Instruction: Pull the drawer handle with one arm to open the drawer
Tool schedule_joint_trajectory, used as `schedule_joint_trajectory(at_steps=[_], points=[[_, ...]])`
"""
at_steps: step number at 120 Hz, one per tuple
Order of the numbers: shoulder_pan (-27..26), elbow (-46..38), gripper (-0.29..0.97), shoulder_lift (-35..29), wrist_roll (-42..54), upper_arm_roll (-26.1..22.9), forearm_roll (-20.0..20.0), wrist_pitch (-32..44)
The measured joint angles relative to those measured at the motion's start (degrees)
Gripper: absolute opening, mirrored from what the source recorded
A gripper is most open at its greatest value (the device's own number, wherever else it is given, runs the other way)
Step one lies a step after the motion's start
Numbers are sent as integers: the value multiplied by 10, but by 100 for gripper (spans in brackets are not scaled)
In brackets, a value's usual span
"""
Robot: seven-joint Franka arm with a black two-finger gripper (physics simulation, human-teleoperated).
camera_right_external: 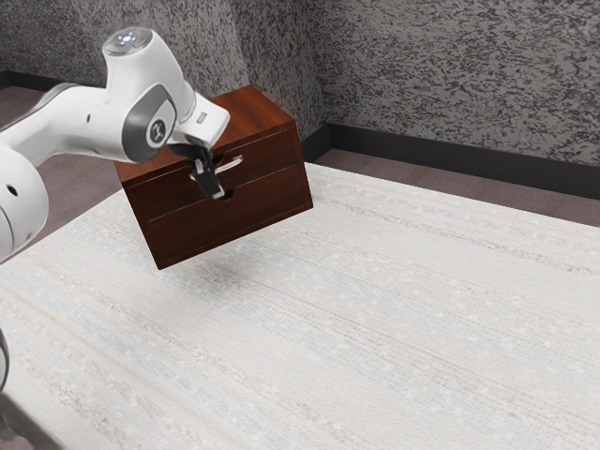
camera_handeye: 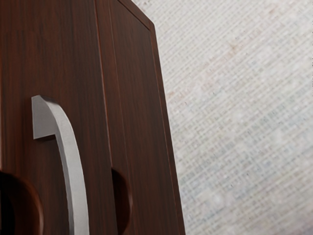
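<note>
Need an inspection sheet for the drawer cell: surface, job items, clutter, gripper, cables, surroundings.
Surface: pale, woven-textured table carrying the cabinet.
Job's things: dark wood cabinet toward the exterior view's upper left; its upper drawer looks flush with the cabinet face, not yet pulled out; silver bar handle on the drawer front.
Clutter: nothing seen.
Gripper: black gripper is right at the handle; the wrist view shows the handle close under the hand.
Cables: nothing seen.
Surroundings: grey speckled wall, dark baseboard, brown floor.
</note>
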Motion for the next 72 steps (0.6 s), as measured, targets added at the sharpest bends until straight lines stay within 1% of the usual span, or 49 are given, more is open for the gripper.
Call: schedule_joint_trajectory(at_steps=[53,62,72], points=[[0,-18,45,-6,-37,2,-13,11],[-1,-22,44,-8,-43,6,-16,15],[-5,-21,48,-9,-48,8,-15,18]])
